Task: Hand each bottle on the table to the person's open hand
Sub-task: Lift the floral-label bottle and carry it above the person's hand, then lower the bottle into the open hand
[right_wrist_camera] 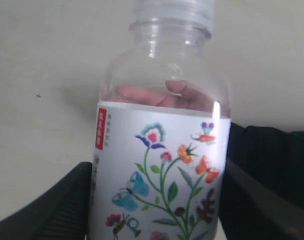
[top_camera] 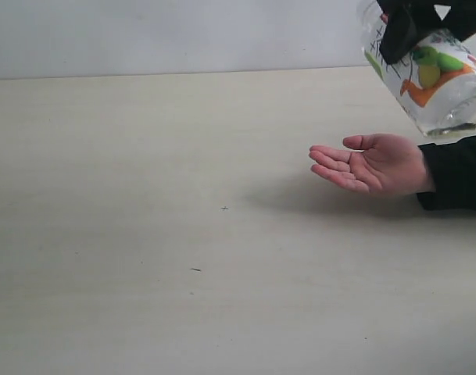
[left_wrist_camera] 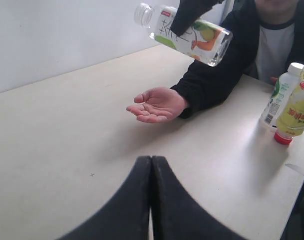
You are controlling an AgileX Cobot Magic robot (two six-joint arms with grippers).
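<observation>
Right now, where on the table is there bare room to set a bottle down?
Bare: the wide table stretch from the open hand toward the left arm's side, and a strip between that hand and the yellow bottle. Crowded: above the palm, where the right end effector holds the flower-label bottle.

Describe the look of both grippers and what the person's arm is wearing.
The left gripper has two smooth black fingers, wide at the base and tapering to narrow tips. The right gripper has black fingers as well. No cables or markings show. The person's hand comes out of a long black sleeve.
</observation>
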